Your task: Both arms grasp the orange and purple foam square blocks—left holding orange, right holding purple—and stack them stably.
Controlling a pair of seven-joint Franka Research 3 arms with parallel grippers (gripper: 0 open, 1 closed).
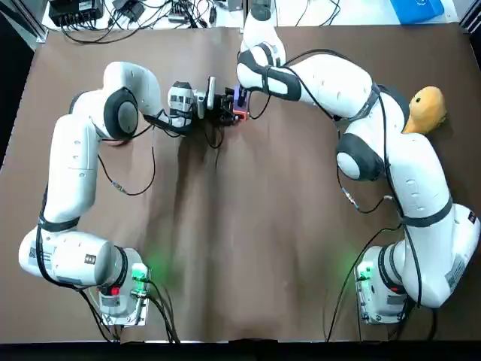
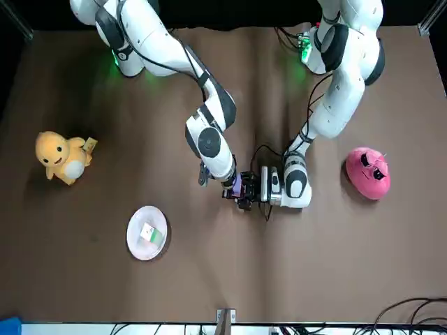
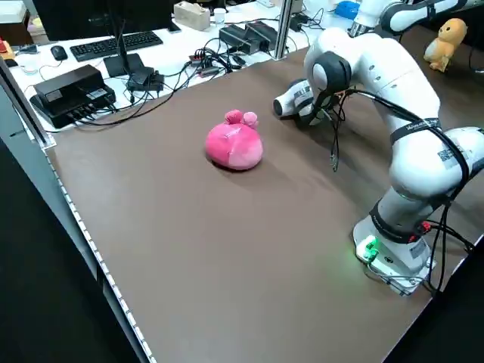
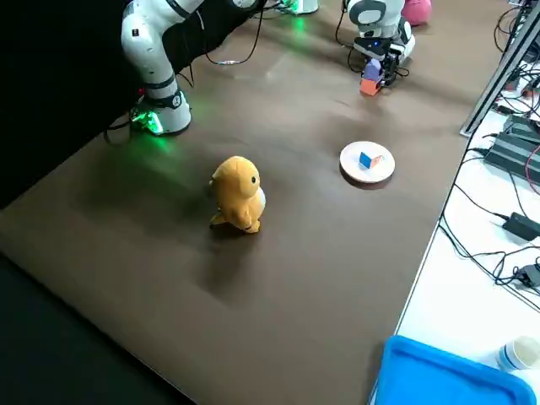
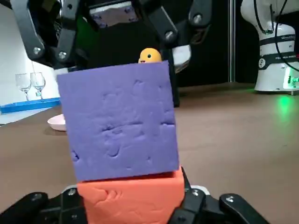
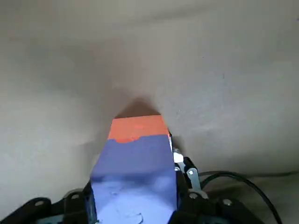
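The purple foam block point(image 5: 121, 121) sits on top of the orange foam block point(image 5: 133, 198), slightly askew. The pair is at the far middle of the table, with purple point(image 4: 371, 70) over orange point(image 4: 369, 87) low over the surface. My left gripper point(image 1: 233, 111) reaches in from the left, level with the table, shut on the orange block point(image 1: 240, 115). My right gripper point(image 1: 243, 92) comes in from the far side and is shut on the purple block point(image 6: 133, 179). In the right wrist view the orange block point(image 6: 138, 128) shows just beyond the purple one.
A yellow duck plush point(image 1: 425, 109) lies at the table's far right, and a pink plush point(image 3: 236, 142) on the robot's left side. Beyond the blocks stands a white plate point(image 2: 136, 241) with a small block on it. Cables trail from both arms.
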